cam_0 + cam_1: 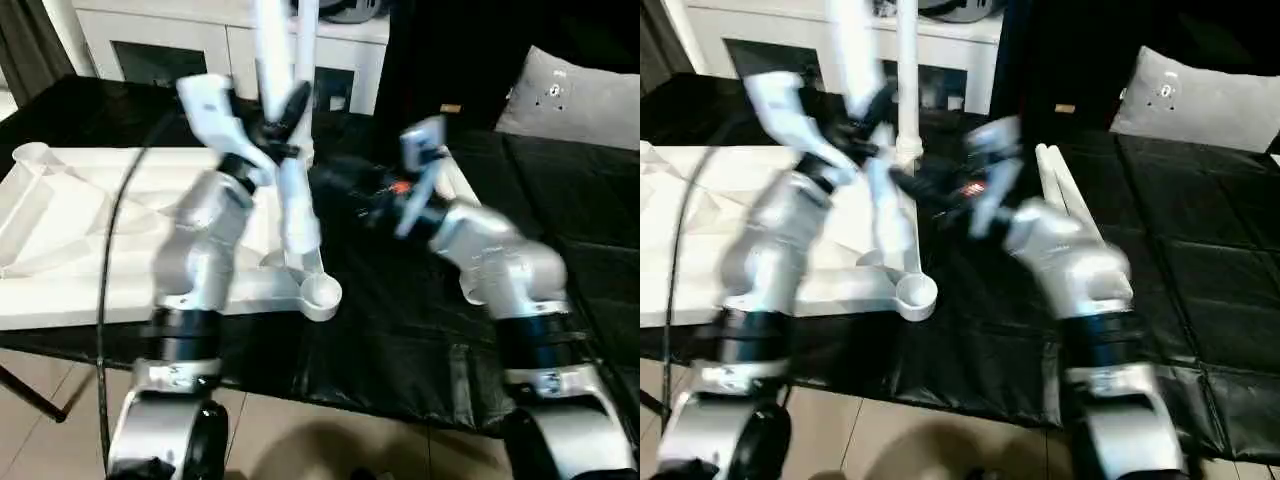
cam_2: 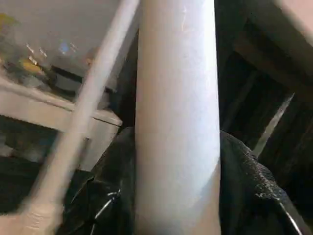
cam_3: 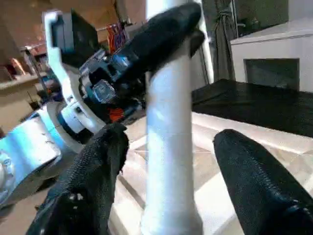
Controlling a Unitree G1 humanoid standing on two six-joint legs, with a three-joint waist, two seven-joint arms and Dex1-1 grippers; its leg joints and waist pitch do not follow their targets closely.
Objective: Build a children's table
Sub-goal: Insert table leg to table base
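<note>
The children's table top (image 1: 90,250) lies upside down on the black cloth, ribs up, its near right corner socket (image 1: 322,292) open. A white leg (image 1: 296,215) leans over that corner. My left gripper (image 1: 283,120) is shut on it high up, and in the left wrist view the leg (image 2: 176,122) sits between its fingers. My right gripper (image 3: 171,142) is open, one finger on each side of the same leg lower down, apart from it. A second leg (image 1: 306,40) stands upright at the far right corner. More legs (image 1: 1055,175) lie loose on the cloth to the right.
A white cabinet with glass doors (image 1: 200,50) stands behind the work. A grey cushion (image 1: 580,100) lies at the back right. A black cable (image 1: 115,230) hangs along my left arm. The cloth's front edge (image 1: 400,400) drops to a tiled floor.
</note>
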